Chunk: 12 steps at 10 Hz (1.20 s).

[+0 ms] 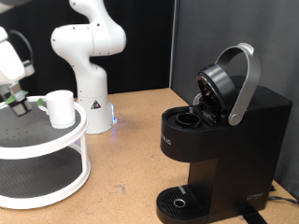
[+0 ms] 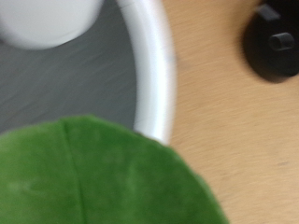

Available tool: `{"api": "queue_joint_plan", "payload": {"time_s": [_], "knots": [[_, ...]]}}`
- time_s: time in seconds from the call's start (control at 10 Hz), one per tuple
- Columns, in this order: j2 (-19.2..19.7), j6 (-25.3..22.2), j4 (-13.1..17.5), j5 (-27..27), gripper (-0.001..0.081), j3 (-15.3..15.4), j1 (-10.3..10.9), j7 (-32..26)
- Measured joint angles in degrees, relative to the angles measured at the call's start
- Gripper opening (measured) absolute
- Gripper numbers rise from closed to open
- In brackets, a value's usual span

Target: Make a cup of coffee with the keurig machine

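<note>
My gripper [image 1: 19, 103] hangs at the exterior view's left, just above the top tier of a white round shelf [image 1: 56, 149], and is shut on a small dark pod [image 1: 21, 107] with a green top. The pod's green top [image 2: 103, 177] fills the near part of the wrist view, and no fingers show there. The white cup [image 1: 60, 108] stands on the shelf's top tier beside the gripper, and the wrist view shows the cup [image 2: 47, 21] too. The black keurig machine [image 1: 234, 131] stands at the right with its silver-handled lid [image 1: 245, 79] raised and its pod chamber [image 1: 190, 119] open.
The arm's white base [image 1: 89, 56] stands behind the shelf, with a blue light low on it. The shelf rim [image 2: 159, 65] curves through the wrist view. A dark round object [image 2: 273, 42] lies on the wooden table beyond it. Bare tabletop [image 1: 126, 154] separates shelf and machine.
</note>
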Motion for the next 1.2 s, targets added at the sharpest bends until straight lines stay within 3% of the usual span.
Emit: {"api": "queue_joint_plan", "payload": {"time_s": [0.2, 0.4, 0.5, 0.7, 0.9, 1.2], "knots": [[-0.08, -1.9, 2.12, 6.76, 0.0467, 1.24, 1.29, 6.28], [-0.2, 0.17, 2.47, 7.71, 0.0467, 3.87, 1.56, 12.36], [-0.16, -0.55, 2.46, 7.57, 0.0467, 3.68, 1.55, 11.4], [0.58, -8.02, 3.89, 6.36, 0.0467, 2.94, 1.56, 10.63], [2.36, -15.69, 6.93, 8.98, 0.0467, 2.99, 1.93, 13.13], [3.01, -17.68, 9.58, 15.81, 0.0467, 5.13, 3.7, 18.75]]}}
